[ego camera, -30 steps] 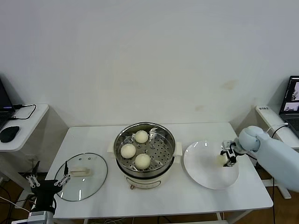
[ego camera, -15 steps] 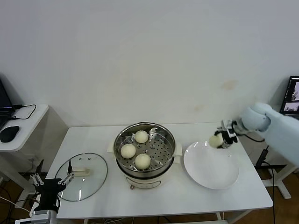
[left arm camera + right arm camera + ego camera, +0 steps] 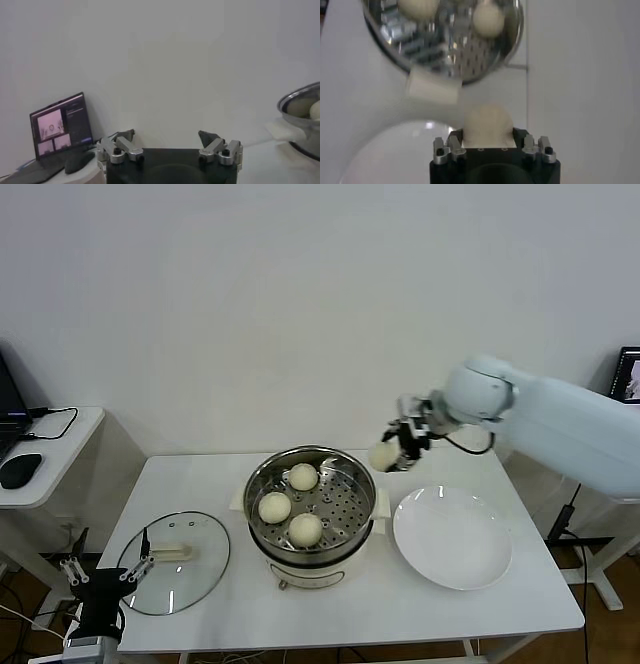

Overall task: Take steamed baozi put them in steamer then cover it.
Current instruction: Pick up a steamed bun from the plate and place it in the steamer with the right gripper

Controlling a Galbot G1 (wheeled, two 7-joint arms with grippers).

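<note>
While the white rectangular table (image 3: 400,604) shows in the head view right up to its front edge, the round shiny stainless-steel steamer (image 3: 311,496) on its cream base stands in full view, holding three cream-white round baozi (image 3: 305,529). Beside it, the flat white plate (image 3: 452,537) lies bare. Left of the steamer rests a round glass lid (image 3: 175,561). Raised between steamer and plate, the right gripper (image 3: 393,449) clamps a fourth baozi (image 3: 487,122), its fingertips hidden. Off the table's corner, the left gripper (image 3: 170,146) hangs spread wide.
</note>
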